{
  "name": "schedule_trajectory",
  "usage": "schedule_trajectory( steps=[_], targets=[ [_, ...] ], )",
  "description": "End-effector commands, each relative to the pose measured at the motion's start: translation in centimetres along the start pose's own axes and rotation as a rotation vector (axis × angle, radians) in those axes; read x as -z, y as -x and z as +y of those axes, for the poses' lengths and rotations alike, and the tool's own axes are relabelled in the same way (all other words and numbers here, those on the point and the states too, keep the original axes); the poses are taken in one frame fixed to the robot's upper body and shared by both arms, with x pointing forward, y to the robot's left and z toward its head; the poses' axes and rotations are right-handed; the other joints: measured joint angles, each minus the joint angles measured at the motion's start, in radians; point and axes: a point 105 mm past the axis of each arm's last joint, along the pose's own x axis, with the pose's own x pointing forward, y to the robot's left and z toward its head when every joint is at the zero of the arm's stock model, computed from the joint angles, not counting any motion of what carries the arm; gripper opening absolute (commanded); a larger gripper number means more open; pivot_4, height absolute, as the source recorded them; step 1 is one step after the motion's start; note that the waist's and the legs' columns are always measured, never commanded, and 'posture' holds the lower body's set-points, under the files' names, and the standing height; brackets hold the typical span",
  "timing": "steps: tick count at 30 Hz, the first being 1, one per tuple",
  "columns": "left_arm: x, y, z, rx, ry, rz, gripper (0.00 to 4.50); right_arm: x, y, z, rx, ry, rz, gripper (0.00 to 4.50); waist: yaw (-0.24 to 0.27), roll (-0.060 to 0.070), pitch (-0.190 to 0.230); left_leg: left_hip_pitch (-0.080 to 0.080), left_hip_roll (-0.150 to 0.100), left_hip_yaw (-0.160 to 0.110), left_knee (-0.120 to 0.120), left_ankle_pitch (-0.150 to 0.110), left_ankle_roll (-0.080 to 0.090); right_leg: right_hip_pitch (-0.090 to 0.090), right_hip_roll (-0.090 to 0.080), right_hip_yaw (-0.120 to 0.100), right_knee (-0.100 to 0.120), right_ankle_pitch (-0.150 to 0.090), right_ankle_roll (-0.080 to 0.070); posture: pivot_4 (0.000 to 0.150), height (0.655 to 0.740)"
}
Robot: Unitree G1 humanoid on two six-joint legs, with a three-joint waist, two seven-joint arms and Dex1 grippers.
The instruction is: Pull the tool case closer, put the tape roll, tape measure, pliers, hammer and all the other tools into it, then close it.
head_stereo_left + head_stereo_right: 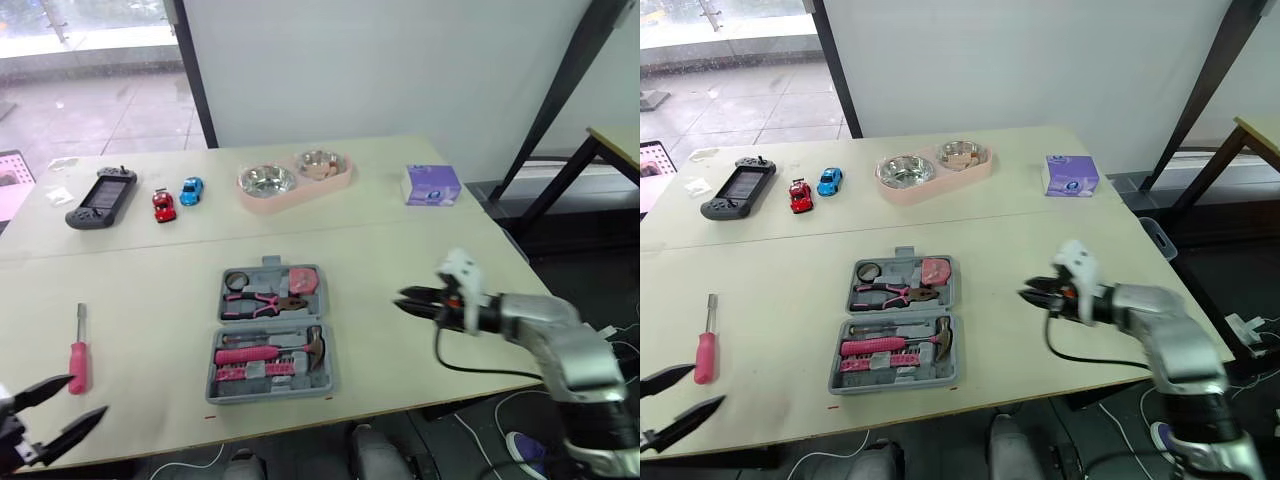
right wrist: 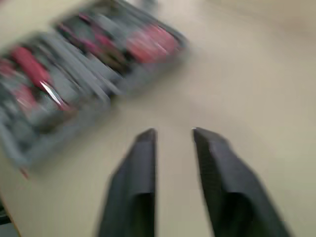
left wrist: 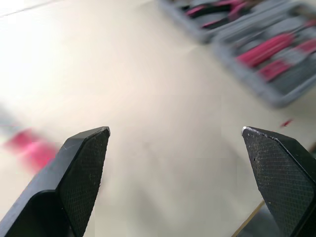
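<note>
Left eye view: left end effector (image 1: 89, 393) spread wide, empty, near screwdriver (image 1: 79, 352); pink handle not between fingers; right end effector (image 1: 398, 300) barely parted, empty.

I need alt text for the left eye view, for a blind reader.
An open grey tool case holding pink tools lies on a table, with a screwdriver lying outside it. The open left pincer is near the screwdriver; the right pincer hovers right of the case. Toy cars, bowls and a box sit behind.
</note>
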Motion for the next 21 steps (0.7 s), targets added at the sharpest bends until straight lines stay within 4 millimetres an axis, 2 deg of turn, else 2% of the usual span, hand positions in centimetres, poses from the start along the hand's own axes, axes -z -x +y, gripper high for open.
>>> schedule_trajectory(
  steps=[1,3,4,6,9,17,20,21],
  targets=[
    [0.5,3.9,2.8,-0.136,-0.025,0.054,4.5,0.8,4.6,-2.5,0.11,0.022,-0.034,3.17,-0.003,0.001,0.001,0.0,0.0,0.0,0.0,0.0,0.0,0.0,0.0,0.0,-0.001,0.0,0.0,0.15,0.7387],
    [1.1,5.8,3.7,-0.175,0.0,0.092,4.5,2.0,6.9,-3.6,0.169,0.015,-0.014,4.2,-0.008,0.002,0.002,0.0,0.0,0.001,0.0,0.0,0.0,0.001,0.0,0.0,-0.007,0.0,0.0,0.15,0.7387],
    [1.4,6.5,4.1,-0.192,0.005,0.109,4.5,2.5,7.7,-3.8,0.185,-0.003,-0.012,4.45,-0.011,0.002,0.002,0.0,0.0,0.002,0.0,0.0,0.0,0.001,-0.001,0.0,-0.009,0.0,0.0,0.15,0.7387],
    [1.8,7.3,4.7,-0.213,0.007,0.133,4.5,3.2,8.4,-4.0,0.201,-0.023,-0.012,4.45,-0.017,0.002,0.002,0.0,0.0,0.004,0.0,-0.001,-0.001,0.001,-0.002,0.0,-0.013,0.0,0.0,0.15,0.7387],
    [2.2,7.8,5.1,-0.224,-0.005,0.159,4.5,3.5,8.4,-3.9,0.205,-0.047,-0.044,4.45,-0.027,0.001,0.002,0.001,0.0,0.006,0.001,-0.002,-0.003,0.001,-0.003,0.0,-0.014,0.001,-0.001,0.15,0.7387],
    [2.5,7.0,5.0,-0.206,-0.011,0.135,4.5,5.5,8.3,-3.5,0.215,-0.062,-0.012,4.45,-0.027,0.001,0.002,0.003,0.0,0.007,0.0,-0.002,-0.004,0.001,-0.004,0.0,-0.014,0.001,-0.002,0.15,0.7387],
    [2.7,6.6,4.8,-0.215,0.006,0.105,4.5,5.4,8.0,-3.4,0.211,-0.06,-0.018,4.45,-0.026,0.001,0.002,0.004,0.0,0.007,-0.001,-0.002,-0.003,0.001,-0.004,0.0,-0.012,0.001,-0.002,0.15,0.7387],
    [2.7,6.3,4.6,-0.221,0.014,0.079,4.5,4.8,7.5,-3.2,0.196,-0.048,-0.029,4.45,-0.027,0.001,0.002,0.005,0.0,0.007,-0.001,-0.002,-0.003,0.001,-0.004,0.0,-0.011,0.001,-0.002,0.15,0.7387]
  ],
)
